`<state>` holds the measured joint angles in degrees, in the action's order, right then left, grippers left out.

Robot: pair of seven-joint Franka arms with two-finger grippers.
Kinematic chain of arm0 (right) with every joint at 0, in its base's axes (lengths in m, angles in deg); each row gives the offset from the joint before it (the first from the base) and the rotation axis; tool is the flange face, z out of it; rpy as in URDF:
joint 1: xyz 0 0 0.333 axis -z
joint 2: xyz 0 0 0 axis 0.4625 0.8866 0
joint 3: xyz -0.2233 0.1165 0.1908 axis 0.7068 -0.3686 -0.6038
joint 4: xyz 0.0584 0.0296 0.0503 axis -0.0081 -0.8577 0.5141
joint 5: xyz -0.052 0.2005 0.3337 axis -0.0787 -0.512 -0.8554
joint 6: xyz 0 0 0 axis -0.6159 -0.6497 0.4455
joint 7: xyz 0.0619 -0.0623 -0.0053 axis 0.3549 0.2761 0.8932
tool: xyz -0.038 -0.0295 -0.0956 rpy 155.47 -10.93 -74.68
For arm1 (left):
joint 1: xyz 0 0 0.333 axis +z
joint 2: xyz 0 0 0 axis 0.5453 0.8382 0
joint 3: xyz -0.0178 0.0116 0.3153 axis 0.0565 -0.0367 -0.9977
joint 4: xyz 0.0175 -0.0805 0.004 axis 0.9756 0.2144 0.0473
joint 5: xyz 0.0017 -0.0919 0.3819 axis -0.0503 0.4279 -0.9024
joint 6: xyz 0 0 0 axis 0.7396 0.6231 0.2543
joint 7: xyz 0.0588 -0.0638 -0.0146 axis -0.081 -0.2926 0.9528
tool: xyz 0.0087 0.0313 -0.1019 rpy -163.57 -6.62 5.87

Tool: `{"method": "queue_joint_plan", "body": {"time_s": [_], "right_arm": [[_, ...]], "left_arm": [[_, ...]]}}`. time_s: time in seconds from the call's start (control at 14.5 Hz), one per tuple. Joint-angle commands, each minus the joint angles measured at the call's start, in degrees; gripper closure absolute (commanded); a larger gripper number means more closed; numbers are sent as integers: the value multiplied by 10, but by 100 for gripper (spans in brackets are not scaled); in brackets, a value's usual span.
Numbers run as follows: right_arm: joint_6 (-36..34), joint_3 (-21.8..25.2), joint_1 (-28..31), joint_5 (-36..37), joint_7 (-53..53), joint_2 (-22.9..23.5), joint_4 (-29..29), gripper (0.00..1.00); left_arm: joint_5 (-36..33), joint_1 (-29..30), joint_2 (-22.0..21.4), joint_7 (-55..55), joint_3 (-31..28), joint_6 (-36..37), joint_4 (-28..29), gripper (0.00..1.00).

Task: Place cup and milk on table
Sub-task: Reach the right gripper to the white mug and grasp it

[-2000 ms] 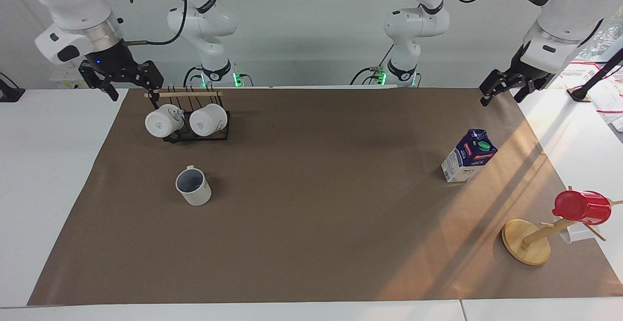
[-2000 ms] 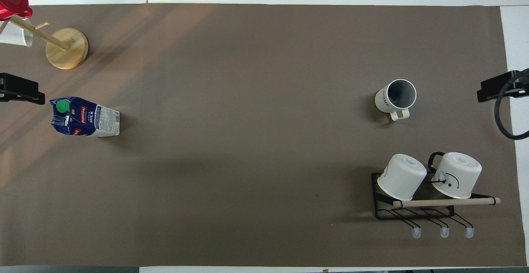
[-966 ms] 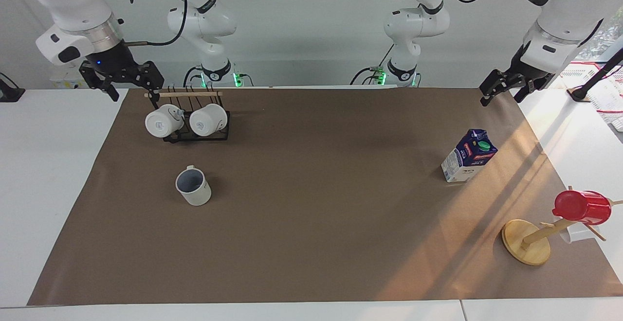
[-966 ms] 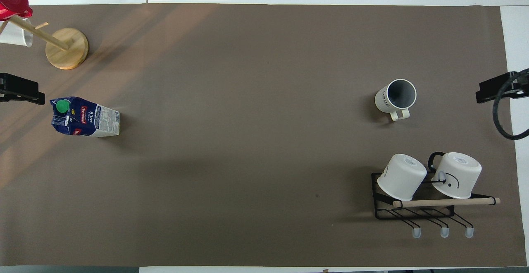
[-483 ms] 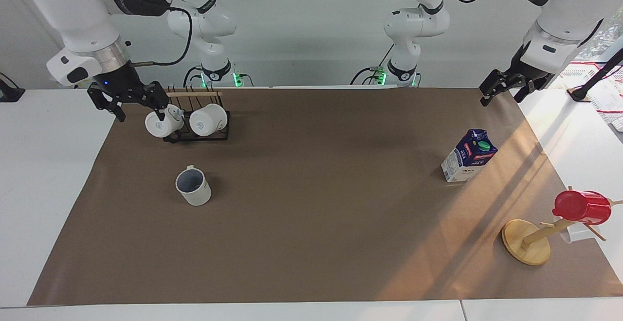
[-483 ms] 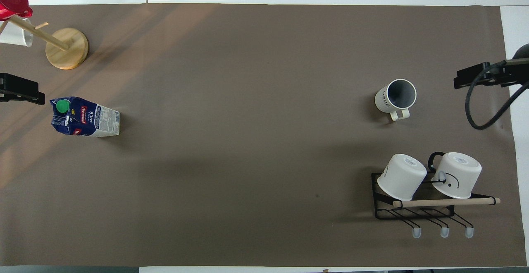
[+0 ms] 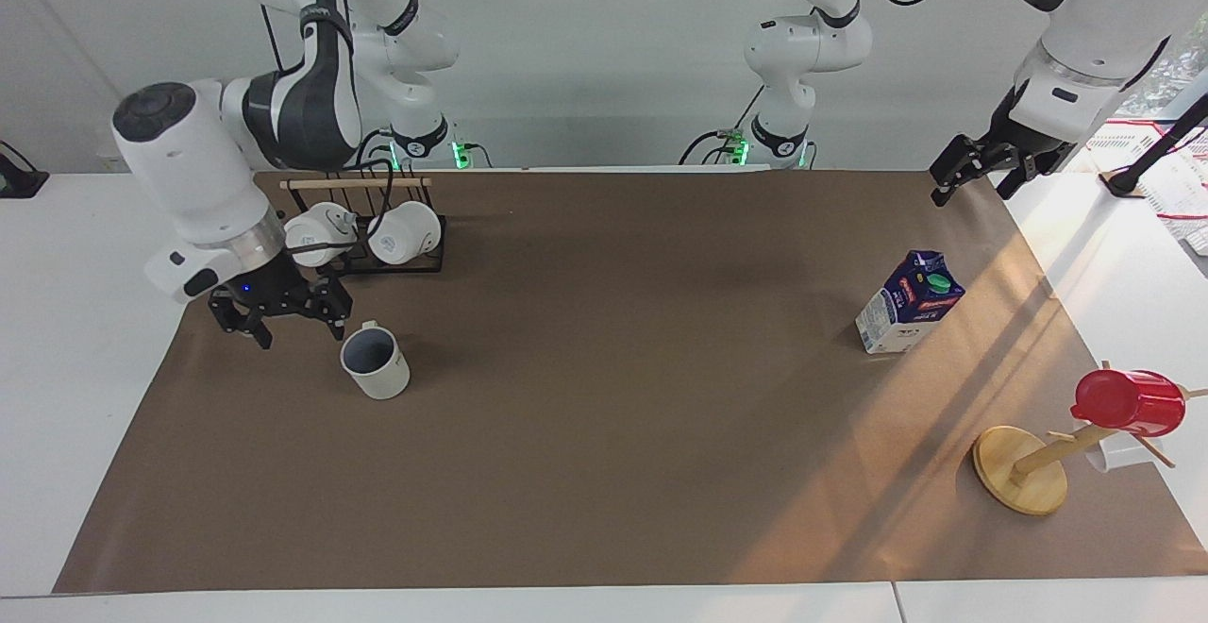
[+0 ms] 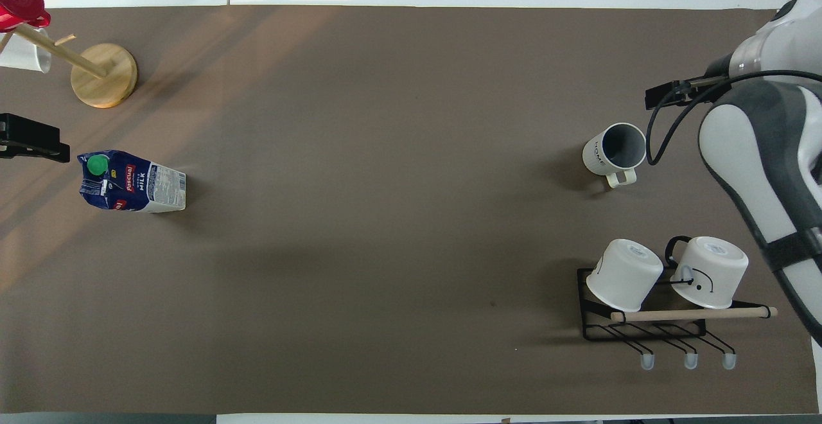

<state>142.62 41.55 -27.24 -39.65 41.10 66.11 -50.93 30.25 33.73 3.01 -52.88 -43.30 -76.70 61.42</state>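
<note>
Two grippers are up, but only one is close to anything. The right gripper (image 7: 294,319) hangs just beside the cup (image 7: 375,362), toward the right arm's end of the table, its fingers spread and empty. The cup stands upright on the brown paper sheet (image 7: 604,472) covering the table (image 7: 85,255), its loop handle turned toward the robots, farther from them than the black mug rack (image 7: 382,260) with the two white mugs (image 7: 363,233) on it.

My worry is the approach. That gripper sits well above rim height and off to the side; if it comes down and slides across without lining a finger inside the rim, I reckon it would shove the cup along the paper or tip it. The arm's forearm and its cable also pass close over the rack, so a swing back could catch a mug or the wooden rail.

The milk carton (image 7: 909,302) stands upright near the left arm's end, nearer the robots than the wooden mug tree (image 7: 1033,467) with the red cup (image 7: 1130,401). The left gripper (image 7: 977,175) waits over the paper's corner, well apart from the carton, fingers apart. A tall, narrow carton like that would probably topple if nudged high.
</note>
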Motion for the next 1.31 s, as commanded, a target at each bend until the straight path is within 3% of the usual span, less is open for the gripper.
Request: {"method": "queue_joint_plan", "body": {"time_s": [0.0, 0.48, 0.55, 0.62, 0.69, 1.1, 1.24], "right_arm": [[51, -3, 1, -10, 18, -3, -57, 0], [90, -3, 2, -10, 60, 45, -74, 3], [93, -3, 1, -10, 65, 51, -73, 23], [98, -3, 0, -10, 84, 55, -73, 75], [98, -3, 0, -11, 85, 55, -73, 100], [86, -4, 0, -10, 85, 55, -66, 100], [47, -4, -1, -10, 85, 52, -35, 100]], "left_arm": [[10, 5, -15, -6, 1, -3, 17, 0], [10, 5, -15, -6, 1, -3, 18, 0], [10, 5, -15, -2, 1, -3, 17, 0], [10, 2, -15, -3, 1, -3, 17, 0], [10, 1, -15, -4, 1, -5, 17, 0], [9, 4, -32, -4, 0, -9, 46, 0], [9, 5, -35, -9, 0, -28, 59, 0]]}}
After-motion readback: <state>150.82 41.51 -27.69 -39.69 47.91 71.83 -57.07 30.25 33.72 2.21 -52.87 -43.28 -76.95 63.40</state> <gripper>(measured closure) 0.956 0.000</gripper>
